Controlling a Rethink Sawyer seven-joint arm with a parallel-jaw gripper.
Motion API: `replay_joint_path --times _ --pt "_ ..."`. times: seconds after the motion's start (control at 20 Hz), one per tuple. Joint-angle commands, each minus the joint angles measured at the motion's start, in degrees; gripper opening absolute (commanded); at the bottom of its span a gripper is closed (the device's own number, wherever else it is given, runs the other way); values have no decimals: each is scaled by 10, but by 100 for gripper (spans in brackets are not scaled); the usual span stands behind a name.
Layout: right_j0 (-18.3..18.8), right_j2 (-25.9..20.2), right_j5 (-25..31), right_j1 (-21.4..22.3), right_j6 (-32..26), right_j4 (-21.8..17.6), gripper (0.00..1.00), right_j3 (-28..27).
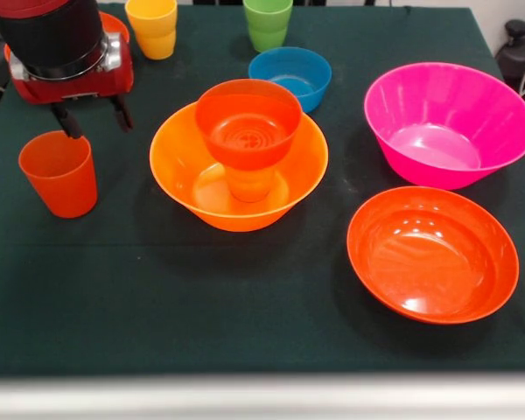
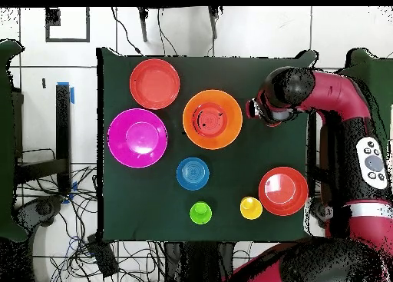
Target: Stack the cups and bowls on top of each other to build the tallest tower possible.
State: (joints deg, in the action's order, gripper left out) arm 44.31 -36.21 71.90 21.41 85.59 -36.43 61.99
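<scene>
1. Front view: gripper (image 1: 94,122) open, empty, hovering just behind glossy tapered red-orange cup (image 1: 59,173) at surface (image 1: 245,332) left edge.
2. Tower (image 1: 248,140): small red-orange bowl on orange cup inside large orange bowl (image 1: 179,149), centre.
3. Near strip of surface lies open.

— What did the arm (image 2: 338,98) look like?
— Red shell, black joints, with a grey oval button panel (image 2: 374,160) (seen from above).
— And its end?
— A black cylinder, silver ring, red block and two thin black fingers (image 1: 68,122).
</scene>
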Motion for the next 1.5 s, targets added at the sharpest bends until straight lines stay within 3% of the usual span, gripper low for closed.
replay_joint_path --times 0.05,1.5 --pt "-20 11 15 -21 -137 -35 100 -30" --pt "-13 16 -44 -63 -126 -46 100 -28"
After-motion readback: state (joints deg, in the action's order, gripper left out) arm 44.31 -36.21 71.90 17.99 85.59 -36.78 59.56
